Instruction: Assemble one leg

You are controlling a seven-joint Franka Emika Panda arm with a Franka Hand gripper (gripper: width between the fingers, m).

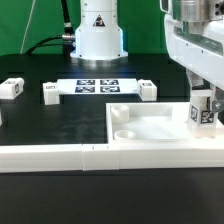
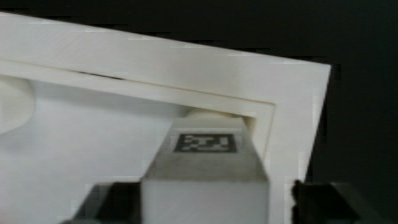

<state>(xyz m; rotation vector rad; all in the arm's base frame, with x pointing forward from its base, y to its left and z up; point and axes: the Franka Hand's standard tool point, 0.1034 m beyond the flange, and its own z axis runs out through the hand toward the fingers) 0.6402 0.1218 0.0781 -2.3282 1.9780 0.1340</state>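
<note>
My gripper (image 1: 201,102) is opening around a leg (image 1: 205,116), a small white oblong block with a black-and-white tag. The leg stands upright at the near right corner of the large white tray-like piece (image 1: 150,132) on the exterior view's right. In the wrist view the leg (image 2: 206,150) stands between the two dark fingers (image 2: 121,200), its tagged end against the tray's raised corner rim (image 2: 267,95). Whether the leg touches the tray I cannot tell. Three more legs lie on the black table: one (image 1: 12,88), a second (image 1: 50,92) and a third (image 1: 148,90).
The marker board (image 1: 98,86) lies flat in front of the robot's white base (image 1: 98,35). A low white wall (image 1: 50,156) runs along the front of the table, joining the tray's front side. Black table shows between the loose legs and the wall.
</note>
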